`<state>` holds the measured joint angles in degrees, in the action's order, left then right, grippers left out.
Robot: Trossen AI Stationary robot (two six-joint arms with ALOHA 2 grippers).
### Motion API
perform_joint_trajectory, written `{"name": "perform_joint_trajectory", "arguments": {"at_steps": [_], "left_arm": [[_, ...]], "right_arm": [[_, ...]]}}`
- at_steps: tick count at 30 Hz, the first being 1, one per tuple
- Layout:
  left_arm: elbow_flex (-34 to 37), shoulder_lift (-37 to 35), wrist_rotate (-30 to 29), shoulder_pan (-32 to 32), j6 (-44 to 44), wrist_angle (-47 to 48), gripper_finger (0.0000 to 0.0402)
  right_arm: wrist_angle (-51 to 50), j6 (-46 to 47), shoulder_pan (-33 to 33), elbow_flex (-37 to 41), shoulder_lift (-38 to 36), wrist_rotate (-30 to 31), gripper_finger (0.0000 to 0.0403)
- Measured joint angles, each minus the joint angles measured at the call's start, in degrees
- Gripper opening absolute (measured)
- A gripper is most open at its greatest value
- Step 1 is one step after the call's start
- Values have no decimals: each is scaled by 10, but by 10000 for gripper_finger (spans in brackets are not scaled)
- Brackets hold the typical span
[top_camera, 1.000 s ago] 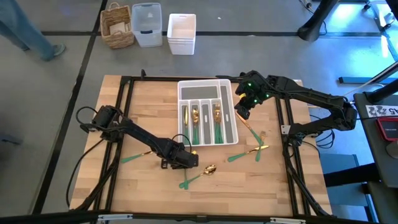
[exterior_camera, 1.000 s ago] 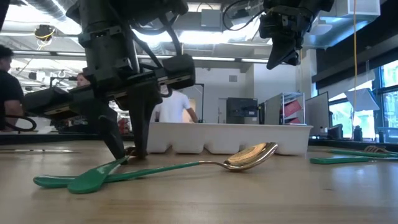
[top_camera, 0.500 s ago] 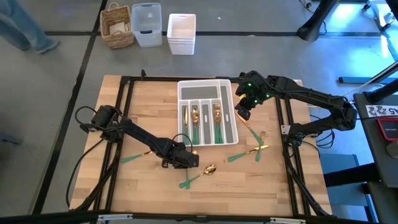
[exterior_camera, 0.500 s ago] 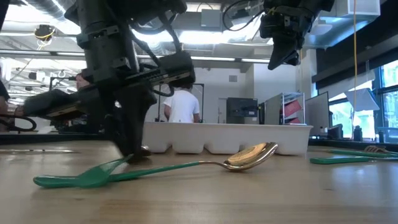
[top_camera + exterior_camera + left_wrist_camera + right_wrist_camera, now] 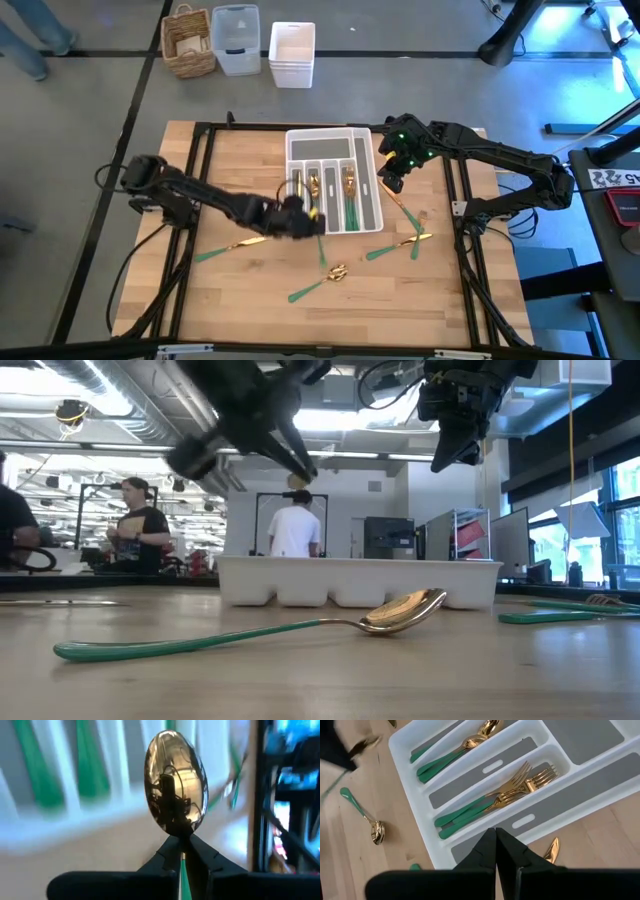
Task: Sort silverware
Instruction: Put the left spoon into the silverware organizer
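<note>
The left hand (image 5: 181,854) pinches a spoon (image 5: 175,785) by its thin neck, raised near the tray (image 5: 330,140); it could pivot or slip, missing the spoon slot. The right hand (image 5: 496,851), shut and empty, hovers by the tray's right edge.

We see a grey floor (image 5: 100,90) beyond the table, a wicker basket (image 5: 189,40), and ceiling lights (image 5: 70,410).

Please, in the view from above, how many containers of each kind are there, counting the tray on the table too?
Wicker basket: 1
Clear plastic bin: 1
White bin: 1
White cutlery tray: 1
Total: 4
</note>
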<state>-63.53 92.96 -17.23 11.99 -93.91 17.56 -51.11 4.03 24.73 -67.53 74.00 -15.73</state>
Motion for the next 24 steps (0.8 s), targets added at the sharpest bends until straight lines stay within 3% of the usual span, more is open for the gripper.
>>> {"name": "perform_joint_trajectory", "arguments": {"at_steps": [5, 13, 18, 24], "left_arm": [[0, 7, -21, -94, 131, 3, 8], [0, 16, 102, -234, 276, 4, 6], [-1, 20, 173, -260, 302, 21, 5], [-1, 37, 178, -246, 294, 61, 8]], "right_arm": [[0, 0, 0, 0, 0, 0, 5], [0, 1, 0, 0, 0, 0, 5], [0, 1, 0, 0, 0, 0, 5], [0, 1, 0, 0, 0, 0, 5]]}}
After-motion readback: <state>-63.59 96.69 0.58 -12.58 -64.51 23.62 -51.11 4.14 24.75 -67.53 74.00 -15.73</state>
